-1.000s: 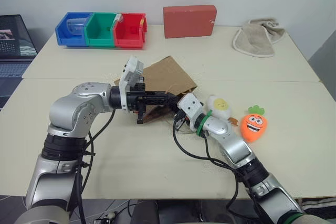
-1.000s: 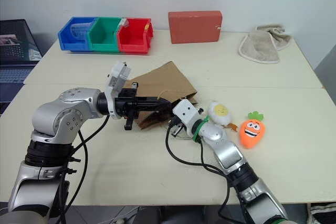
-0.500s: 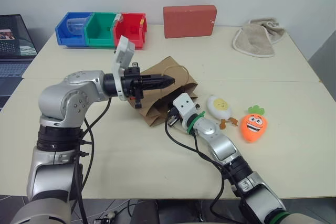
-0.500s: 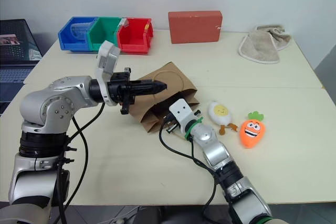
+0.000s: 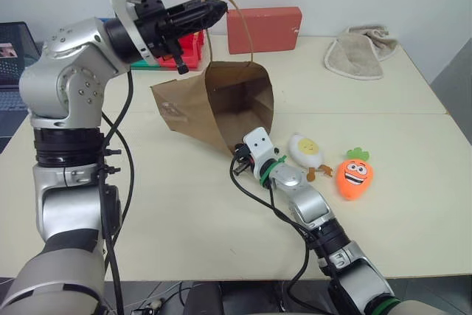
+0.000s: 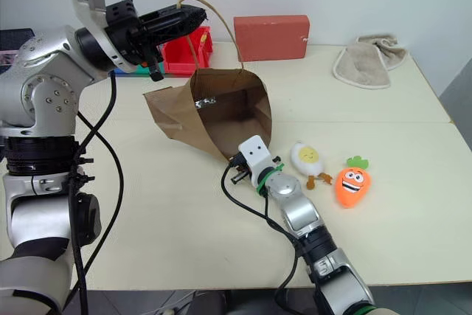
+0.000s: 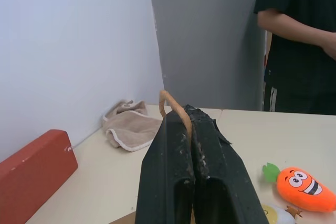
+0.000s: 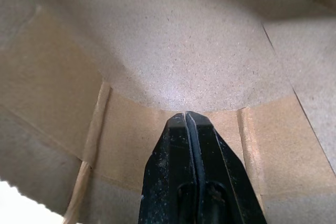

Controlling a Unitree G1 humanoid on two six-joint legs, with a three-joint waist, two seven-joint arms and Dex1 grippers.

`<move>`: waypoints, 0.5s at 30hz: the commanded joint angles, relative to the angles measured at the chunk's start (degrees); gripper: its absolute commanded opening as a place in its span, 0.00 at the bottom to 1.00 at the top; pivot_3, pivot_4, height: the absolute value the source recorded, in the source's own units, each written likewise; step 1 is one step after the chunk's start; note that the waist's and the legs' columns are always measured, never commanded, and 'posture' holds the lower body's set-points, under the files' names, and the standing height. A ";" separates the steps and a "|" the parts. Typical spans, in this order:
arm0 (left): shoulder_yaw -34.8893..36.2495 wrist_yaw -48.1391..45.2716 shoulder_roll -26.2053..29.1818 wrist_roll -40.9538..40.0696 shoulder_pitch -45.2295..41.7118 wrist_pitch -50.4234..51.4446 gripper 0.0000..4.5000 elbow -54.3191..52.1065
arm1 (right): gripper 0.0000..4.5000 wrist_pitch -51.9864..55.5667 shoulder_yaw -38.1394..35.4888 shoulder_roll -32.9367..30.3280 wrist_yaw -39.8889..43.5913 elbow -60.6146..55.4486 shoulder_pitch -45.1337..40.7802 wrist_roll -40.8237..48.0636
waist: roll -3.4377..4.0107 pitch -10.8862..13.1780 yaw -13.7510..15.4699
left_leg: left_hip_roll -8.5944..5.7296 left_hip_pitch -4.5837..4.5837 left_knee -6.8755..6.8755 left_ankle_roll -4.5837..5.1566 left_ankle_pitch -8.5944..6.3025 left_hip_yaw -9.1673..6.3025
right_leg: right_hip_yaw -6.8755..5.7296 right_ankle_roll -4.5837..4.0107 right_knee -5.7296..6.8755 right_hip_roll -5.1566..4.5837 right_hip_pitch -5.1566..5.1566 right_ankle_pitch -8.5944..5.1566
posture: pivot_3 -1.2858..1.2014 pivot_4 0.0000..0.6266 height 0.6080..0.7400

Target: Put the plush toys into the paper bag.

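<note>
Left gripper [image 5: 214,11] raised high over the desk [image 5: 383,119], jaws pinched tight on one twine handle [image 5: 240,23] of the paper bag [image 5: 214,105]. In the left wrist view the twine arches over the tips of the closed fingers [image 7: 176,145]. The bag hangs from that handle with its mouth tipped open toward the camera, lower edge down at the desk.

Right gripper [image 8: 187,121] pushed into the bag mouth at its lower edge; jaws closed together on nothing, kraft paper on all sides of them in the right wrist view.

Egg plush [image 5: 307,150] lies on the desk at 3 o'clock from the bag mouth, just beside the right wrist. Carrot plush [image 5: 355,175] lies at 3 o'clock from the egg, close to it but apart. Both toys outside the bag.

Background: red box [image 5: 264,29] at 12 o'clock from the bag, beige towel [image 5: 361,53] at 2 o'clock, coloured bins [image 5: 188,42] partly behind the left arm. A person in a dark top [image 7: 299,40] stands beyond the desk.
</note>
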 commanded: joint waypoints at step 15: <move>-4.65 -7.83 2.30 2.29 15.38 -2.38 0.00 -11.50 | 0.01 11.45 -0.50 -2.51 6.39 -21.70 0.25 4.80 | 0.00 0.00 -0.60 | -0.01 -0.13 -0.02 -0.07 0.04 -0.07 | -0.04 0.00 -0.02 -0.01 -0.08 0.00 | 0.52 0.24 1.00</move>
